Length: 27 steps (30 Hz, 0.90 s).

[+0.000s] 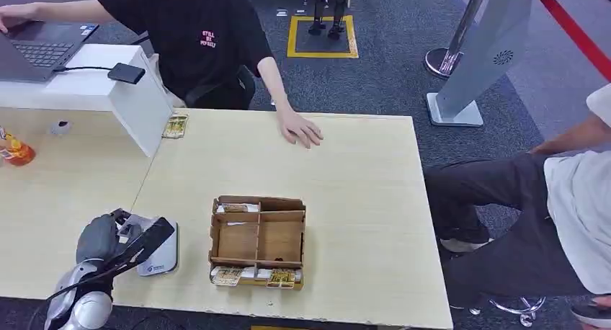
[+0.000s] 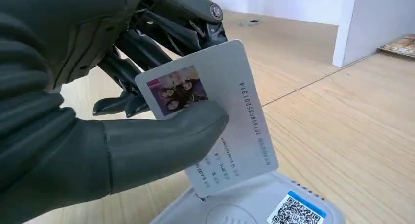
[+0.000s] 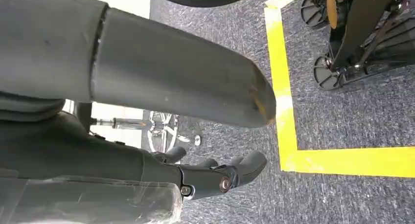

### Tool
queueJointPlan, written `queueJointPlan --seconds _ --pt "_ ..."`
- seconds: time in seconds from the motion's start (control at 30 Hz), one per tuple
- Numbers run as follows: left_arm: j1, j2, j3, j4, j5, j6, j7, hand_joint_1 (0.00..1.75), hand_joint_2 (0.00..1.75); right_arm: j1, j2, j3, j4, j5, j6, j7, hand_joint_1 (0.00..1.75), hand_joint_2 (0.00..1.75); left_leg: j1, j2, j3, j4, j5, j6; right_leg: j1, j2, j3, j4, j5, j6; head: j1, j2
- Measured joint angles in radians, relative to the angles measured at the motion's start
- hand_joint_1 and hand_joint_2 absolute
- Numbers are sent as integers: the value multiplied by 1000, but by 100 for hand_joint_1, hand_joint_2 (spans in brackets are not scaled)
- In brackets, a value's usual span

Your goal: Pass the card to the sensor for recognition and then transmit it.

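Left hand (image 2: pixel 73 136) has card (image 2: pixel 215 116) over sensor (image 2: pixel 254 207).
Thumb and fingers (image 2: pixel 147 48) clamped on the card, its lower edge touching the white sensor on the counter (image 1: pixel 346 200). Right hand (image 3: pixel 147 116) hangs above carpet, fingers apart, holding nothing. Cardboard tray (image 1: pixel 258 240) sits beside the sensor.

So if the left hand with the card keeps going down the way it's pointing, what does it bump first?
Probably the white card reader: the card in the left hand hangs just above it, corner first.
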Motion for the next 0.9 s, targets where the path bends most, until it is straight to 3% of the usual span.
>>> queueJointPlan --seconds 0.9 --pt "2 29 0 16 -43 -45 13 175 175 0 -3 0 0 -7 7 0 0 0 0 0 1 0 0 0 0 0 1 0 0 0 0 0"
